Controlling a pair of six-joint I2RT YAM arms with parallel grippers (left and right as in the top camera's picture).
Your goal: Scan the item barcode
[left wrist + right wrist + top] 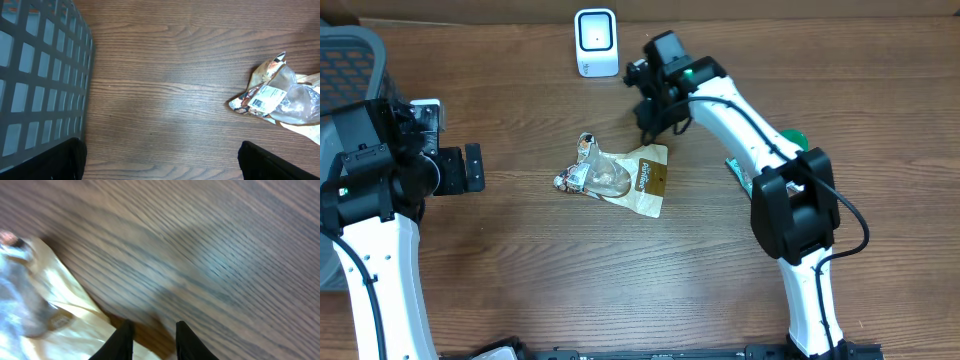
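The item is a tan and brown snack bag [642, 180] with a crumpled clear wrapper [595, 175] on it, lying flat mid-table. Its white barcode label [263, 98] shows in the left wrist view, on the item [280, 97]. A white scanner [596, 42] stands at the back. My right gripper [655, 128] is at the bag's far right corner. In the right wrist view its fingers [121, 341] stand narrowly apart, and shadowed table top shows in the gap between them, with the bag's cream edge at the bottom. My left gripper [470, 168] hangs wide open left of the bag, holding nothing.
A grey mesh basket [350, 60] stands at the table's left edge, close to my left arm, and fills the left of the left wrist view as a basket wall [40, 75]. A green object [791, 138] and a teal packet [738, 172] lie by the right arm.
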